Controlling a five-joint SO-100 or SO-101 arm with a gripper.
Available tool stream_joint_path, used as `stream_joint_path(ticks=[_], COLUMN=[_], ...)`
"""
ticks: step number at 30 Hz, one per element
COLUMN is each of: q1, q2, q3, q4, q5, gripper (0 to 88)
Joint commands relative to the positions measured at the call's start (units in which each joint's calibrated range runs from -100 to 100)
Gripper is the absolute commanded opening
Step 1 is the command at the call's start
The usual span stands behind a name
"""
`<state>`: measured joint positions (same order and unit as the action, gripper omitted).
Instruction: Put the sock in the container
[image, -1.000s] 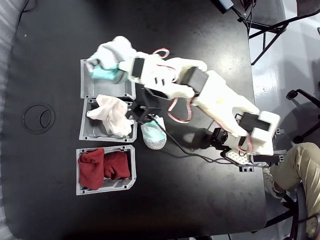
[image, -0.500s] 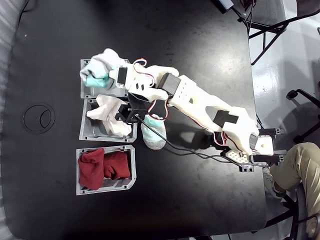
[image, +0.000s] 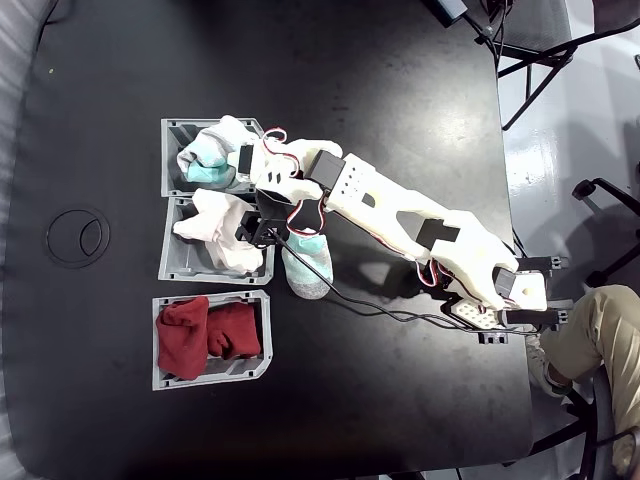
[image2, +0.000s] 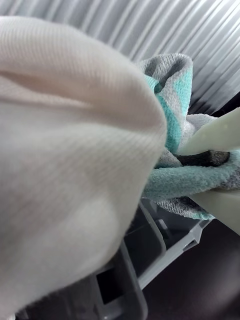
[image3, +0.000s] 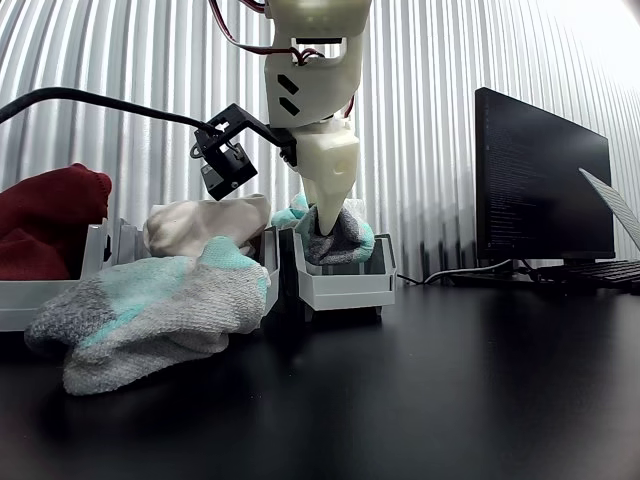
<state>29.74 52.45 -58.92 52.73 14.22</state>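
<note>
In the fixed view the small mint-green and white sock (image: 203, 168) lies down inside the top light grey container (image: 180, 128). My gripper (image: 222, 152) is shut on it from the right. The wrist view shows two pale fingers (image2: 215, 137) pinching the mint and grey sock (image2: 172, 107) just above the container's wall (image2: 150, 250). In the other view the gripper (image3: 326, 222) slants down into the container (image3: 340, 285), with the sock (image3: 350, 240) bulging above its rim.
Below the container in the fixed view stand a grey bin with white socks (image: 222, 232) and another with dark red socks (image: 205, 332). An oval mint sock with a grey toe (image: 308, 265) lies on the black table beside them. The arm's cable (image: 380, 310) trails right.
The gripper has come down with the sock, from above the container's upper edge into the container. The arm has stretched lower and flatter over the table.
</note>
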Motion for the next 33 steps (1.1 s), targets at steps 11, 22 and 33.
stream_joint_path(ticks=[11,22,33], q1=[0.2,0.1,-7.9], q2=[-1.9,-10.0,-23.9], q3=[-3.4,-3.3,-3.2], q4=[-0.8,4.4,31.1], q5=[-0.2,-0.2,-4.0], gripper=[30.9,32.1,9.4])
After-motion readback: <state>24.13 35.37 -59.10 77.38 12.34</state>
